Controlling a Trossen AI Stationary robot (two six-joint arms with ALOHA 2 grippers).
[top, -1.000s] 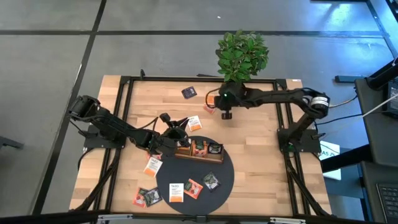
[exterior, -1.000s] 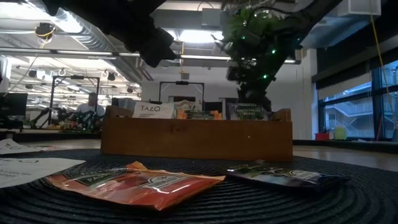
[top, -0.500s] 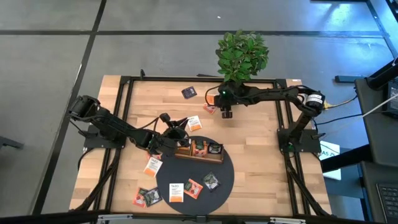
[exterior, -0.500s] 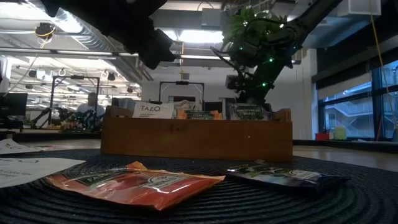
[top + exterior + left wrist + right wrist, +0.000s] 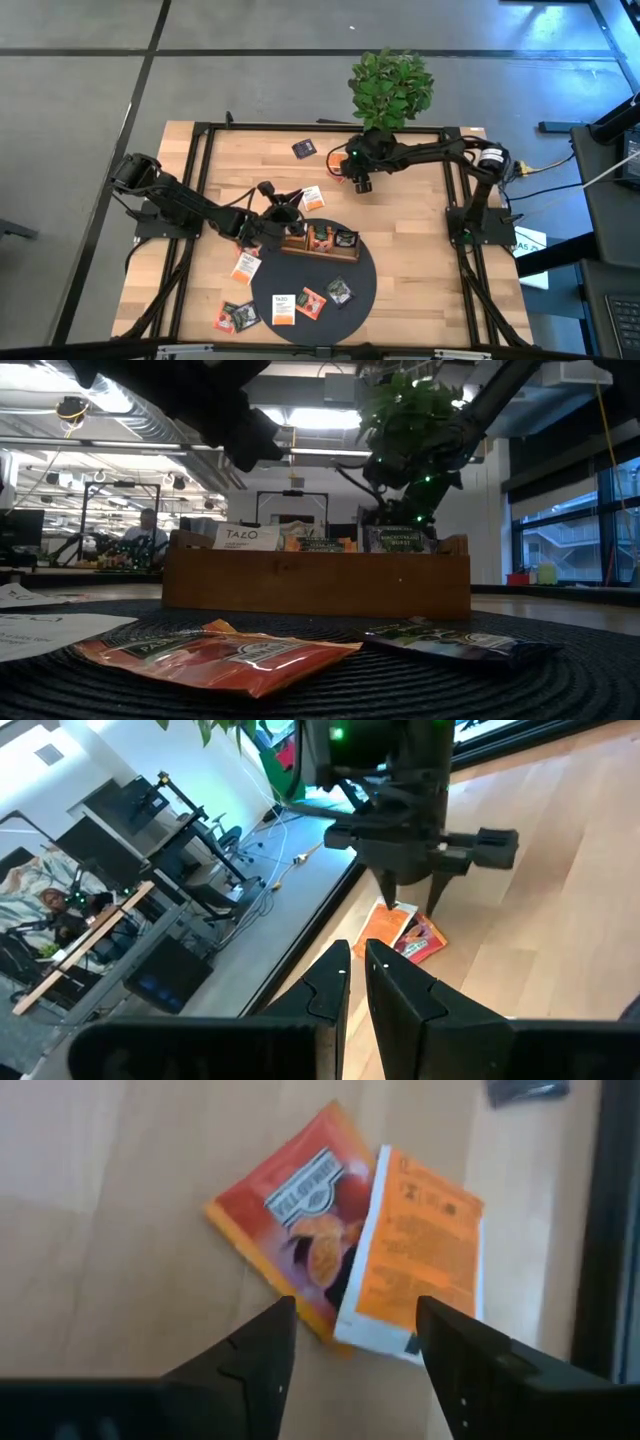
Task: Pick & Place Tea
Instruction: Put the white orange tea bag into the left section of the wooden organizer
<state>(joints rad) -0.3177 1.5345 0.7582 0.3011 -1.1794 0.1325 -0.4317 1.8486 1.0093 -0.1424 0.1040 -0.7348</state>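
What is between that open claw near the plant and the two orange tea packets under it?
Nothing visible. The right gripper hangs with open jaws directly above the red-orange sachet and the orange-and-white sachet, which overlaps its edge on bare wood. Only air lies between the jaws and the packets.

Right gripper [image 5: 363, 186] has shifted slightly toward the bench's far-left, now poised over the red-orange sachet [image 5: 300, 1210] & orange-white sachet [image 5: 420, 1250]; its fingers [image 5: 250, 1355] have spread wider apart.

Open right hand [image 5: 355, 1342] above two overlapping orange sachets [image 5: 350, 1240].
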